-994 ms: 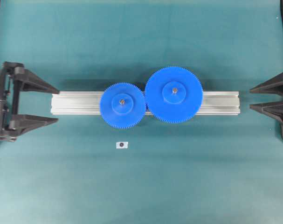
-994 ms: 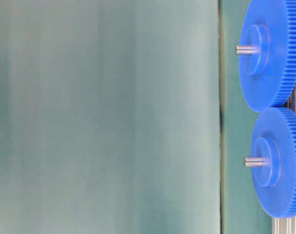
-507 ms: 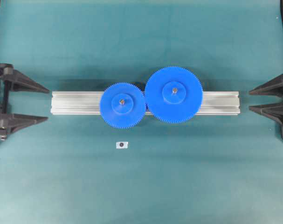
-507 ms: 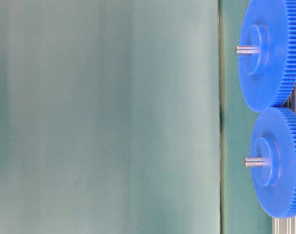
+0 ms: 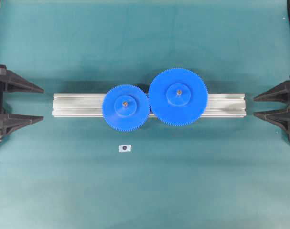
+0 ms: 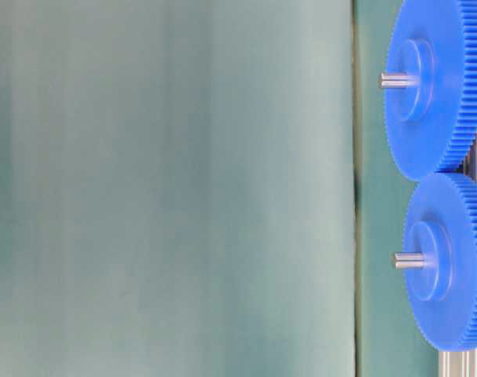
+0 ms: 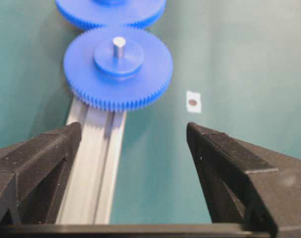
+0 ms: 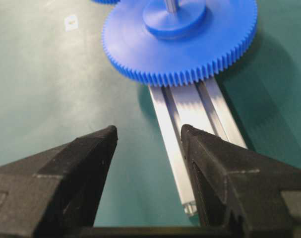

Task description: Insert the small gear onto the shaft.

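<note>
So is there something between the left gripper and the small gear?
Nothing visible. The left gripper is open, and only bare rail lies between it and the small gear, which already sits on a pin.

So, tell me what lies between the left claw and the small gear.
In the left wrist view, only the aluminium rail runs between the left claw and the small gear.
</note>
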Action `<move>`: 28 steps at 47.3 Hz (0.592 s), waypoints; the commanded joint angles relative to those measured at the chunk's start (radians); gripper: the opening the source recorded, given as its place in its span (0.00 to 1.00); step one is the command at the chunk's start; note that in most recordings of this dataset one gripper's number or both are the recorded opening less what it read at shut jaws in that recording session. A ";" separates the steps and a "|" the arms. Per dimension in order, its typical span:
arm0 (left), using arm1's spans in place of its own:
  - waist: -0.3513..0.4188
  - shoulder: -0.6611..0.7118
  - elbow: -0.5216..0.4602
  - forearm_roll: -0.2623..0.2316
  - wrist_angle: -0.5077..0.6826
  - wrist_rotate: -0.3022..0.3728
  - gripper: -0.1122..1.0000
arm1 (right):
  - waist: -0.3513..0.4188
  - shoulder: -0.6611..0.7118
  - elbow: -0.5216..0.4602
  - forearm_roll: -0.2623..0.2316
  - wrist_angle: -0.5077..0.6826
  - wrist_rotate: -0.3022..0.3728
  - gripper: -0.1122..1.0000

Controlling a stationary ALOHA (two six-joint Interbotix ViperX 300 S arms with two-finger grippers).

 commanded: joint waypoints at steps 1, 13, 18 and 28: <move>0.002 -0.003 -0.011 0.005 -0.012 0.014 0.89 | -0.002 0.011 -0.009 0.000 -0.017 0.011 0.69; 0.002 -0.040 0.012 0.002 -0.012 0.071 0.89 | -0.005 0.011 -0.002 0.000 -0.020 0.015 0.69; 0.002 -0.052 0.032 0.005 -0.012 0.061 0.89 | -0.005 0.011 0.009 0.000 -0.025 0.035 0.69; 0.002 -0.077 0.069 0.002 -0.014 0.040 0.89 | -0.006 0.012 0.046 -0.006 -0.011 0.123 0.69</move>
